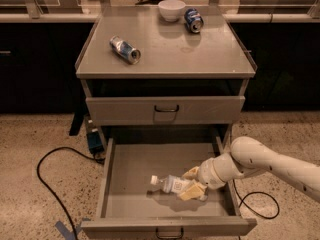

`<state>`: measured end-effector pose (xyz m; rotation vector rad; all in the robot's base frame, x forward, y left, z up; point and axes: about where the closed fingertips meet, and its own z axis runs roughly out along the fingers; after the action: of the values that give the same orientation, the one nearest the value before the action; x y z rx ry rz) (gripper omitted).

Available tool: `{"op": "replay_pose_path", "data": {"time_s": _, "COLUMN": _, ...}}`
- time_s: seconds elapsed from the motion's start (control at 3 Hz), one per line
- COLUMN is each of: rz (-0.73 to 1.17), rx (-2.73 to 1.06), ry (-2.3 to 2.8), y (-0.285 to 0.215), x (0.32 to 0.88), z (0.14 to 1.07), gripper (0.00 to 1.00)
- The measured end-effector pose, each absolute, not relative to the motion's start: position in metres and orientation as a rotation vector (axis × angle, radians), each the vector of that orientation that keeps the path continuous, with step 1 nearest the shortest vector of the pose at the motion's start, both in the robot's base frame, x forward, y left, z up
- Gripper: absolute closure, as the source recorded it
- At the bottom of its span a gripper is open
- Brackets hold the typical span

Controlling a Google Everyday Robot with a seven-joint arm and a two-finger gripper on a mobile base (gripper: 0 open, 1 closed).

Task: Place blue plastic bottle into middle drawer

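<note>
The blue plastic bottle (pixel 170 184), clear with a white cap and pale label, lies on its side low inside the open middle drawer (pixel 129 170), cap pointing left. My gripper (pixel 192 183) reaches into the drawer from the right, its tan fingers (pixel 191 173) closed around the bottle's base end. The white arm crosses over the drawer's right wall. The bottle rests at or just above the drawer floor, right of its centre.
The shut upper drawer (pixel 165 110) sits just above. On the cabinet top lie two blue-and-silver cans (pixel 125 49) (pixel 192 20) and a white bowl (pixel 171 9). A black cable (pixel 47 184) and blue tape (pixel 65 230) are on the floor to the left.
</note>
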<state>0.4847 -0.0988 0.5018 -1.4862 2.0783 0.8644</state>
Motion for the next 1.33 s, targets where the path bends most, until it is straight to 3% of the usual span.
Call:
{"op": "replay_pose_path", "data": {"time_s": 0.67, "rz": 0.675, "rx": -1.461, "ry": 2.11, "y": -0.094, "x": 0.538, "z": 0.452, "gripper": 1.0}}
{"op": "replay_pose_path", "data": {"time_s": 1.33, "rz": 0.724, "rx": -1.282, "ry": 2.183, "y": -0.103, "x": 0.544, "z": 0.386, "gripper": 1.0}}
